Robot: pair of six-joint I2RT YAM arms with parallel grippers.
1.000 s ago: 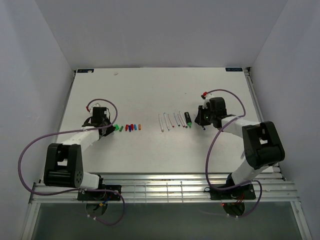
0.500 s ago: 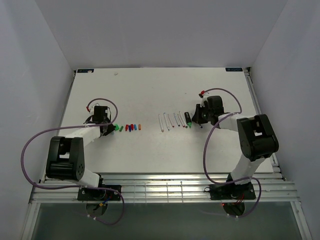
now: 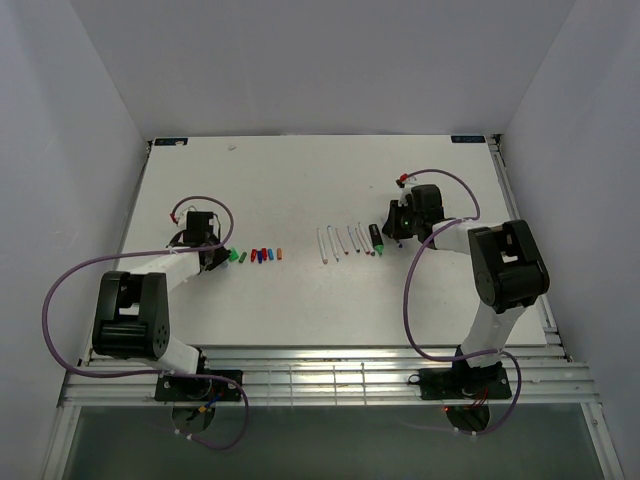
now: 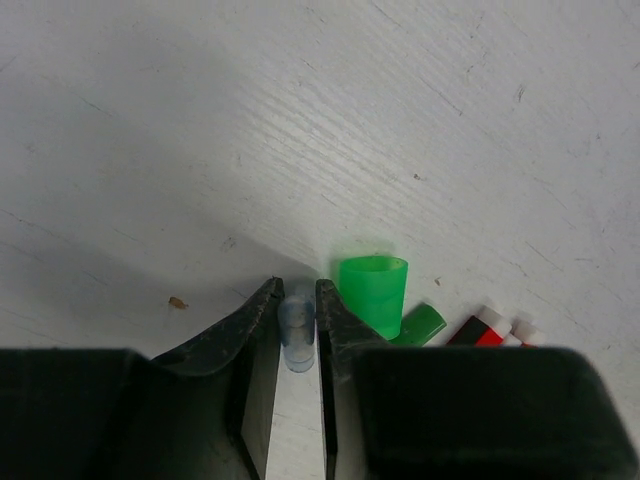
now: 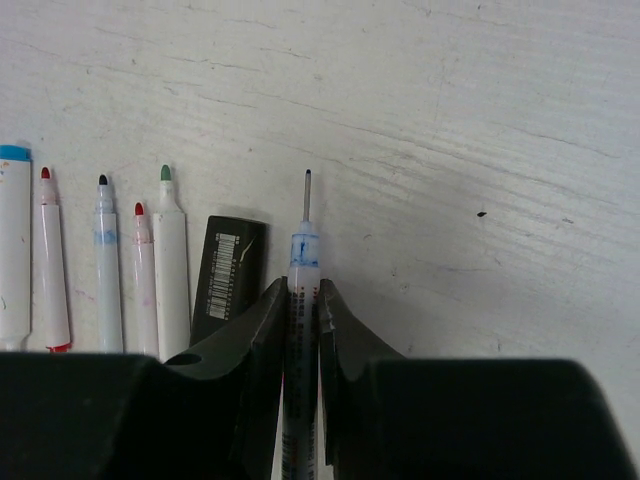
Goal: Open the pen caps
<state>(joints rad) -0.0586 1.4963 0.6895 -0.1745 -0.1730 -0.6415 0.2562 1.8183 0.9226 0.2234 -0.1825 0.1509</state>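
Note:
In the left wrist view my left gripper (image 4: 297,290) is low over the table, its jaws closed on a pale clear pen cap (image 4: 297,332). Right beside it stand a bright green cap (image 4: 374,293), a darker green cap (image 4: 421,325) and a red cap (image 4: 482,327). My right gripper (image 5: 302,290) is shut on a thin white pen (image 5: 303,250) with a blue-stained neck and a bare fine tip. To its left lie the black marker (image 5: 229,275) and several uncapped white pens (image 5: 170,265). The overhead view shows the row of caps (image 3: 258,255) and the row of pens (image 3: 345,241).
The left gripper (image 3: 217,252) is at the left end of the cap row, the right gripper (image 3: 393,229) at the right end of the pen row. Purple cables (image 3: 70,285) loop beside both arms. The table's far edge (image 3: 320,137) meets white walls.
The right gripper has moved away from the arm bases and slightly left with its pen, next to the black marker. The left gripper has stayed by the green caps.

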